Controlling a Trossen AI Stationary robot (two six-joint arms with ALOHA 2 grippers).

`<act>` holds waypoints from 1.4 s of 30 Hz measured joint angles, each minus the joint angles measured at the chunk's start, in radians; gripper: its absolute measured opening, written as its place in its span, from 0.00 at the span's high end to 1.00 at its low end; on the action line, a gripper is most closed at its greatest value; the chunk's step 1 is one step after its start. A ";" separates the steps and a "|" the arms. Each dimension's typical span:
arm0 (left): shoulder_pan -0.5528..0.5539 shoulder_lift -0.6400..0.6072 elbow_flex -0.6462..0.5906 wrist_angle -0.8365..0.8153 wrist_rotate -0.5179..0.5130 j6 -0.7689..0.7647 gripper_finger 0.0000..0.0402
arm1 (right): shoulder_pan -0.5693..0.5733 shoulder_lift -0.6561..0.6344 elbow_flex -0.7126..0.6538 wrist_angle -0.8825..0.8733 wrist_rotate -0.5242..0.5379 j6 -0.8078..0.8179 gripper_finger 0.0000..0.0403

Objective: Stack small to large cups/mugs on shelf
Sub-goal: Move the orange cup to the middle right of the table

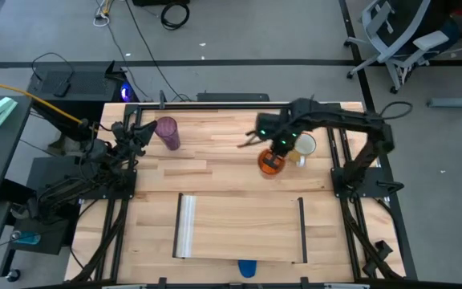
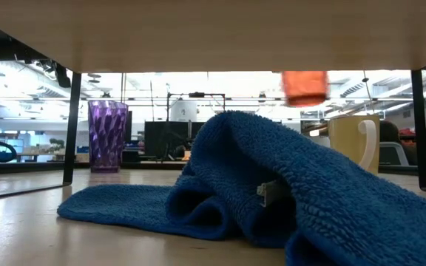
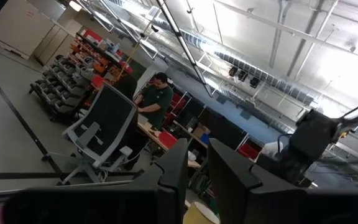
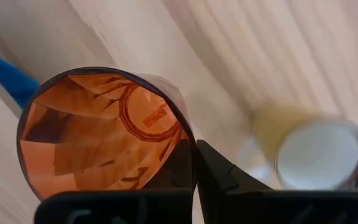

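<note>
The translucent orange tumbler (image 1: 269,164) is in my right gripper (image 1: 277,148), above the far right part of the table; the low view shows the orange tumbler (image 2: 304,87) well off the tabletop. Beside it the yellow handled mug (image 1: 302,146) stands on its base, as does the purple tumbler (image 1: 167,132) at the far left. The pale shelf board (image 1: 243,229) lies near the front, with a metal strip on its left edge and a dark rail on its right. My left gripper (image 1: 139,133) waits beside the purple tumbler, fingers nearly together and touching nothing. My right gripper holds the orange tumbler by its rim (image 4: 190,144), on the side nearest the mug. One finger (image 4: 219,174) is outside the wall; the other shows as a dark shape inside it. The fingers come from above, pointing down. The tumbler hangs upright below them, lifted clear of the table.
A crumpled blue towel (image 2: 272,192) lies at the table's near edge (image 1: 247,268), in front of the shelf. Bare tabletop lies between the cups and the shelf. Metal frame rails run along both table sides. A person stands in the room beyond (image 3: 157,93).
</note>
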 joint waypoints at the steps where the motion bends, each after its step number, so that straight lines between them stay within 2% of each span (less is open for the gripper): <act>1: 0.000 0.000 0.000 -0.001 0.000 0.000 0.83 | 0.004 -0.019 -0.045 0.003 -0.001 0.011 0.99; 9: 0.000 0.000 0.000 -0.003 0.000 0.000 0.86 | 0.038 -0.074 -0.281 0.204 -0.070 0.046 0.99; 13: 0.000 0.000 0.000 -0.008 0.000 0.001 0.86 | 0.042 -0.074 -0.354 0.241 -0.070 0.045 0.99; 19: 0.000 0.000 0.000 -0.013 0.000 0.000 0.85 | 0.041 -0.074 -0.450 0.385 -0.066 0.030 0.99; 29: 0.000 0.000 0.000 -0.029 0.000 0.000 0.87 | 0.042 -0.078 -0.536 0.459 -0.043 0.035 0.99; 42: 0.000 0.000 0.000 -0.037 0.000 0.000 0.88 | 0.040 -0.080 -0.570 0.487 -0.029 0.046 0.96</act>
